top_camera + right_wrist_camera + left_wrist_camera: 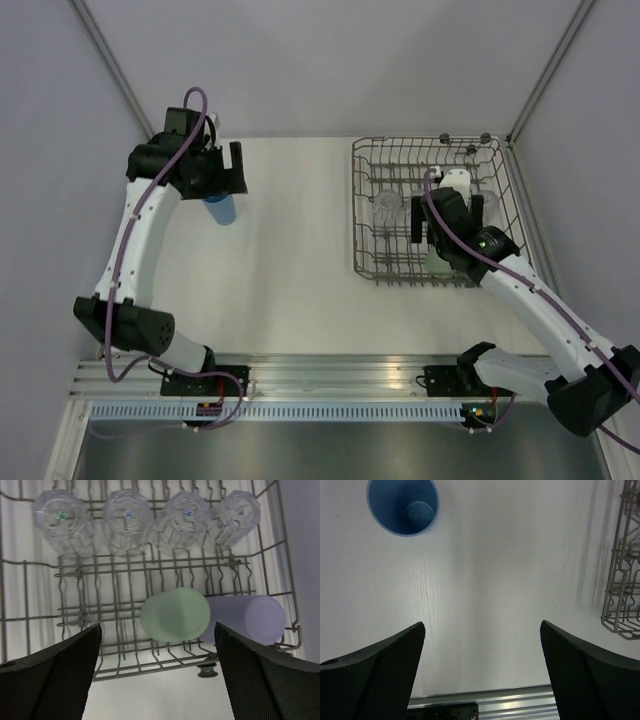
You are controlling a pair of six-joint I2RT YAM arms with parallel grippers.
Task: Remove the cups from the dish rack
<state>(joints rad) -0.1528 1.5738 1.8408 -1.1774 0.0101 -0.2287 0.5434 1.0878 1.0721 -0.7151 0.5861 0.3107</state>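
1 cup out on the surface [495,555], 6 in the dish rack [358,200].
The blue cup [402,505] stands upright, mouth up, on the white surface, well to the left of the rack. The left tool [481,624] hangs above the surface near it, jaws spread wide with nothing between them. In the rack, 4 clear glasses [130,515] sit in a row with their bottoms toward the right wrist camera. The pale green cup [175,614] and the lilac cup [250,617] lie side by side in the next row. The right tool [157,625] hovers over the rack, jaws wide apart, holding nothing.
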